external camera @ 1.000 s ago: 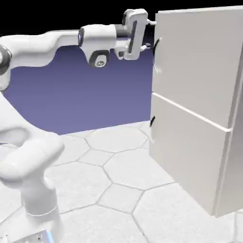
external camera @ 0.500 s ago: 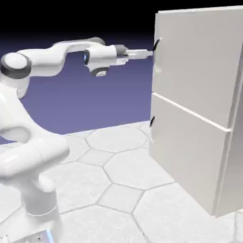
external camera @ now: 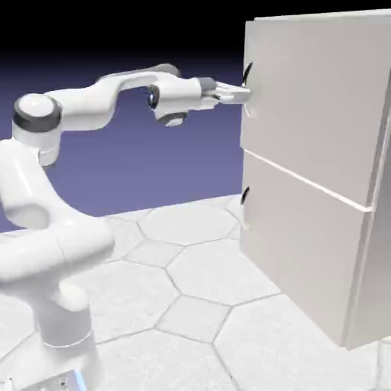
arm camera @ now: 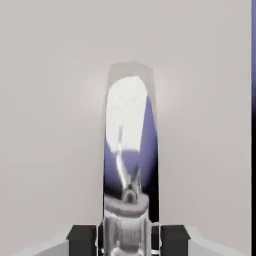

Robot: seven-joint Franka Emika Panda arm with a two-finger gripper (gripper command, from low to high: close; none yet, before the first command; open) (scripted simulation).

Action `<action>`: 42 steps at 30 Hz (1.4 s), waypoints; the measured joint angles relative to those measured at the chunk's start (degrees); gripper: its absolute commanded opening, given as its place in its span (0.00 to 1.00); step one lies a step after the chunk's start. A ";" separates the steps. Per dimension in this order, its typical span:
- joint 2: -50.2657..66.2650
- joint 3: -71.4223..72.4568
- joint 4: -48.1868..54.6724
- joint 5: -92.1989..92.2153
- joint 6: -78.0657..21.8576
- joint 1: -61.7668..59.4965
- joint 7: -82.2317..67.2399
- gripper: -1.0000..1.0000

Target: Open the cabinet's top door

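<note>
Cabinet: we see the cabinet [external camera: 321,168] at the right of the exterior view, a tall off-white box standing on the pale hexagon-tiled floor [external camera: 191,305], reaching higher than the arm.
Top door: we find the top door [external camera: 321,92] as the larger upper panel, above a horizontal seam; its panel sits slightly proud of the lower panel [external camera: 298,252] at the left edge.
Handle: we make out the small dark curved handle [external camera: 247,75] near the top door's left edge; in the hand view the handle [arm camera: 131,150] fills the middle as a shiny upright bar mirroring the backdrop, against plain off-white panel.
Lower handle: we note a second small dark handle [external camera: 245,195] on the lower panel, well apart from the gripper.
Arm: we see the white arm [external camera: 92,107] stretched level towards the cabinet from the left.
Gripper: we see the gripper [external camera: 238,95] right at the top door's left edge, just below the handle's dark curve in the exterior view.
Fingers: in the hand view the two dark fingertips [arm camera: 82,236] sit pressed against either side of the handle's bar, so we read them as clamped on the handle.
</note>
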 measured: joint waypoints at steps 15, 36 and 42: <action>-26.71 -20.71 -30.41 9.19 -36.64 15.06 1.12 0.00; -40.06 -55.50 -60.43 -5.01 -86.21 17.76 -8.19 0.00; -35.18 -66.90 -61.58 -13.44 -98.55 12.93 -13.18 0.00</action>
